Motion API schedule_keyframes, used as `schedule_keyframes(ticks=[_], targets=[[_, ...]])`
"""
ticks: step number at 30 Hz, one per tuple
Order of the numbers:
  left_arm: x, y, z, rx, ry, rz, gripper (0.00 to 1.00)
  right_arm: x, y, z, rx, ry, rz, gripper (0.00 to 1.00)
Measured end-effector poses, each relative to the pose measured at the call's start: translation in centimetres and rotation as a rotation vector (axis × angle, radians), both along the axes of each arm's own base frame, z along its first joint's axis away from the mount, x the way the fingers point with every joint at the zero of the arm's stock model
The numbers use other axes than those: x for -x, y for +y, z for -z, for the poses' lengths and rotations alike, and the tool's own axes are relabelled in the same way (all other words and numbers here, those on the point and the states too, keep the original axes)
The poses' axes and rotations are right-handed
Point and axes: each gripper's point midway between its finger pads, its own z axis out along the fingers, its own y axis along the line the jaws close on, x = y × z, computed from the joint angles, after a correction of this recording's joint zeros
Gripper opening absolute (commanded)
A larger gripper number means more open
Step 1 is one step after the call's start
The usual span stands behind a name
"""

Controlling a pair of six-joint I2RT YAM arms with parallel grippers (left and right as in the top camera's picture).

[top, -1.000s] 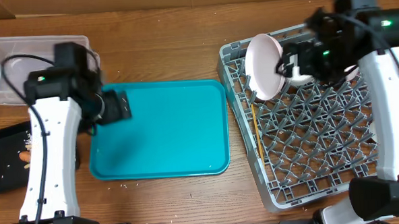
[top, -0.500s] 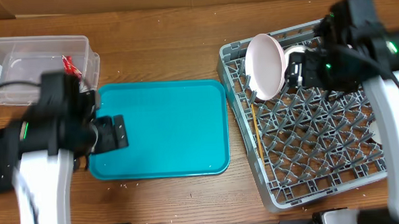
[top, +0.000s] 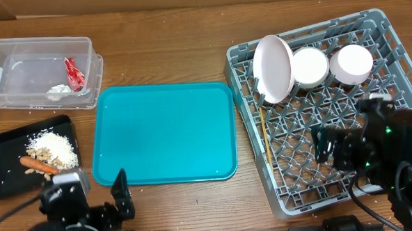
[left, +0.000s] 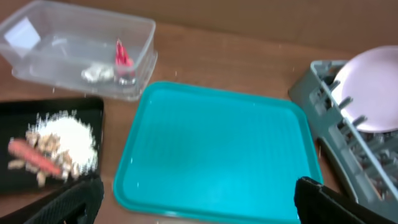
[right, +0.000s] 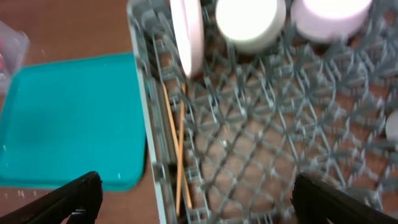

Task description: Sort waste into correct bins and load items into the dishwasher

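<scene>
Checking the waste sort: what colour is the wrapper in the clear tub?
Red wrapper; sharpest in the overhead view.

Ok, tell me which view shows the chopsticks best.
The right wrist view: the chopsticks lie close up on the dish rack floor, along one wall. Overhead shows only a thin line there; the left wrist view misses them.

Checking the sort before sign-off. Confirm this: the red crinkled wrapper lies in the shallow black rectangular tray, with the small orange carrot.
Wrong in one respect: the red crinkled wrapper lies in the clear rectangular plastic tub, not in the shallow black rectangular tray. The small orange carrot is in that black tray, as said. The overhead view shows it.
</scene>
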Motion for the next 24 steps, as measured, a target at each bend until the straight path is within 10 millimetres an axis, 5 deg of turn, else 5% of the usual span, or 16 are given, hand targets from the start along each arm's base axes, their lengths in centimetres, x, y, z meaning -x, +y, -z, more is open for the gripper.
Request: schedule_keyframes(ticks=[5,19,24], targets=[[1.6,-0.1,2.3,0.01,0.104,-0.002,1.0,1.1,-0.1,1.0,0.007,0.059,0.001,1.0],[1.6,-0.1,2.4,0.014,0.107,-0.004,1.0,1.3,-0.3,0.8,0.01,0.046,0.006,1.0],[1.6,-0.1,2.4,0.014,0.107,-0.004,1.0,1.4,-0.8,-0.8,-0.006,-0.121,0.032,1.0]])
